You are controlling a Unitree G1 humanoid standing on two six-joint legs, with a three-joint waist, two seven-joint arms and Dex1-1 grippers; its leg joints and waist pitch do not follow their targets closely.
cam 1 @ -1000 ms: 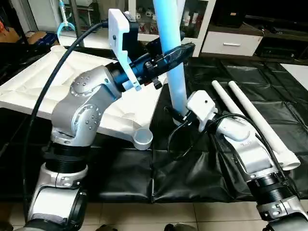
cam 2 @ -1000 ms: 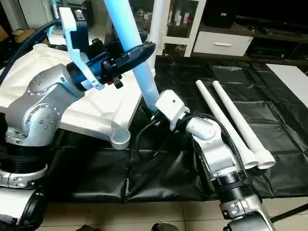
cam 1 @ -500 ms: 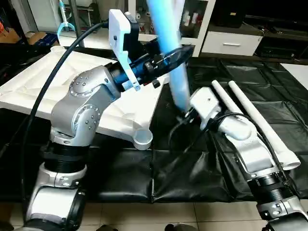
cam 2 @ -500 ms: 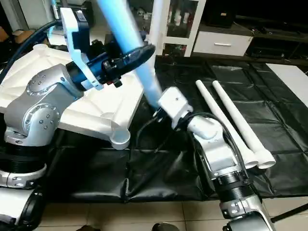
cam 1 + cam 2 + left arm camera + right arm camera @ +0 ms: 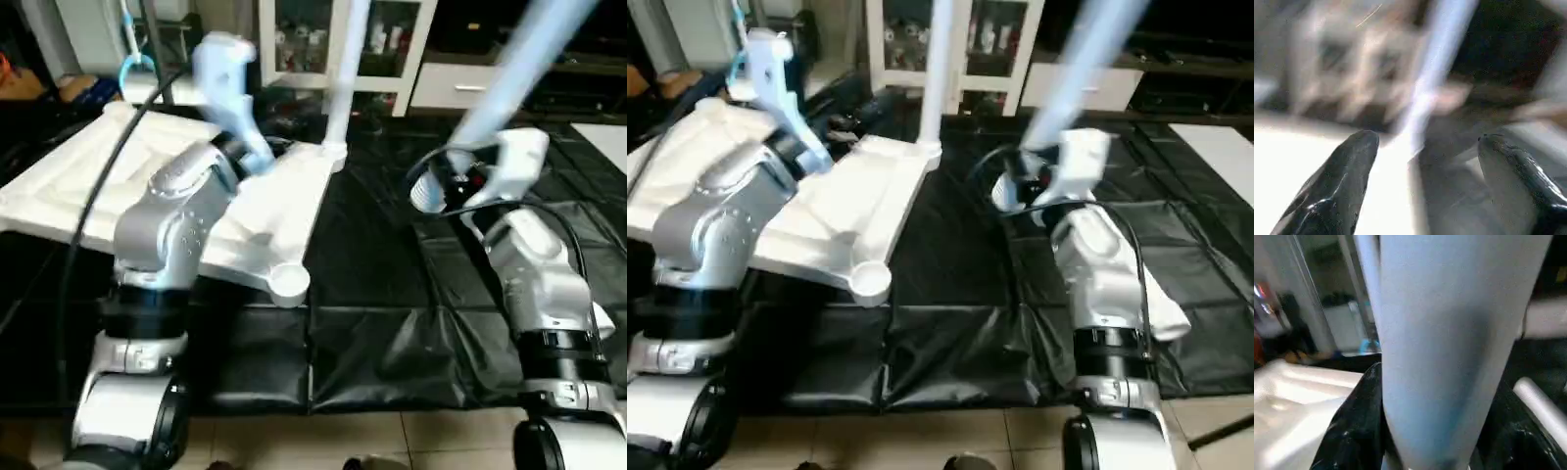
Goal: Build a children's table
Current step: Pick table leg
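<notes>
On the black cover, underside up, the white tabletop, with one upright leg planted in its far corner socket. Near corner socket round, empty, overhanging the black cover. Beside the tabletop, toward the robot's right, a bare stretch of cover up to the right arm. Right gripper clamped on a second leg, black fingers pressed to both sides; leg raised off the cover, slanting up and away from the tabletop. Left gripper above the tabletop's far part, fingers spread wide, nothing between them. Another leg flat on the cover behind the right arm, mostly hidden.
</notes>
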